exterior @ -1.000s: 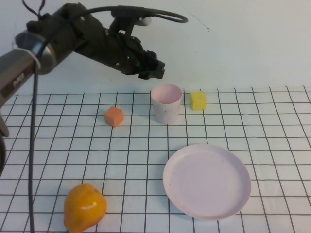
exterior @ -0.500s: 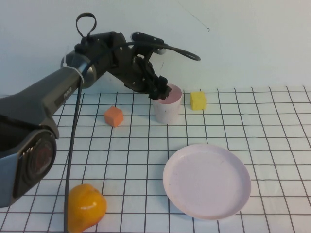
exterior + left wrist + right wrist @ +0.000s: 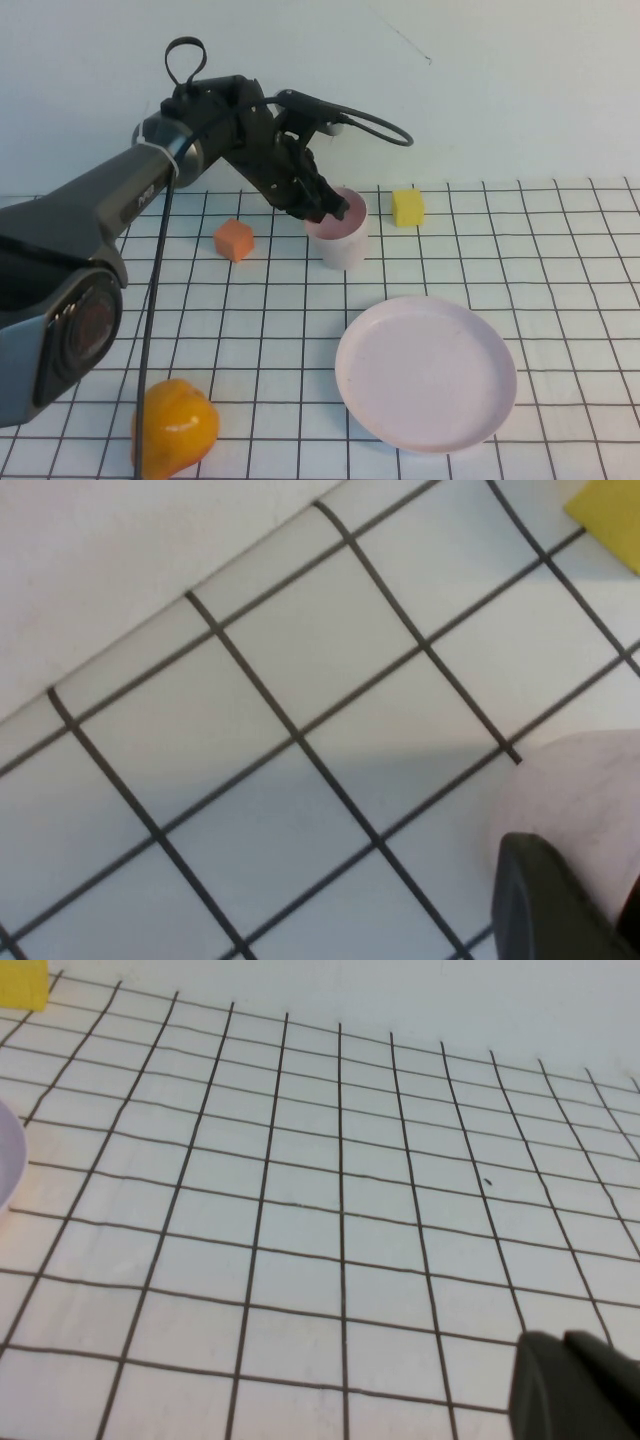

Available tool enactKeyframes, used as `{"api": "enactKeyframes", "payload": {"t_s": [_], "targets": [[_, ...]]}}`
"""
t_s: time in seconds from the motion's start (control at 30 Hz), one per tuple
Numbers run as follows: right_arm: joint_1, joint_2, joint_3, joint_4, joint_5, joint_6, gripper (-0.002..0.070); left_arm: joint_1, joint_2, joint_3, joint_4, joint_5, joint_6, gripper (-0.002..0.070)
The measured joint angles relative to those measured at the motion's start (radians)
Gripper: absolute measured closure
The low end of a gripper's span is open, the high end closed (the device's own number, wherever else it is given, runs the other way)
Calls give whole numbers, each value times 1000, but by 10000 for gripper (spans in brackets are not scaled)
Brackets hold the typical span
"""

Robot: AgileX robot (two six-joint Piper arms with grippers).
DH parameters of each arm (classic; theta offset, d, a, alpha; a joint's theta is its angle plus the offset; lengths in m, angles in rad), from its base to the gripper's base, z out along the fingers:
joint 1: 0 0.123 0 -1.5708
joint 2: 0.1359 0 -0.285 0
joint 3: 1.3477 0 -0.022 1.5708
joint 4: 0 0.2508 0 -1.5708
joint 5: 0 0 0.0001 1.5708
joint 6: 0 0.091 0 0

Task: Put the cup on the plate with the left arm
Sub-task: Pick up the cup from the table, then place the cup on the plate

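The pale pink cup (image 3: 342, 246) stands on the grid mat at the back centre, leaning slightly. My left gripper (image 3: 325, 207) reaches down from the left and is shut on the cup's left rim, one finger inside and one outside. In the left wrist view a dark finger (image 3: 545, 905) lies against the cup's outer wall (image 3: 590, 800). The pale pink plate (image 3: 425, 372) lies empty at the front, right of centre, apart from the cup. My right gripper (image 3: 572, 1375) is out of the high view; in the right wrist view its fingers are together over bare mat.
An orange cube (image 3: 234, 240) sits left of the cup. A yellow cube (image 3: 407, 207) sits right of it. An orange-yellow fruit (image 3: 175, 428) lies at the front left. The plate's edge (image 3: 6, 1165) shows in the right wrist view.
My left gripper came down from above onto the cup's rim and closed on it. The cup has shifted a little towards the front.
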Motion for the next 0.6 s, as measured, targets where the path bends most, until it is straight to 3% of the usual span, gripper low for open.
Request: {"api": "enactKeyframes", "payload": {"t_s": [0.33,0.6], "targets": [[0,0,0,0,0,0,678,-6,-150,-6,-103,202,37,658],[0,0,0,0,0,0,678,-75,-247,-6,-98,360,87,659]]}}
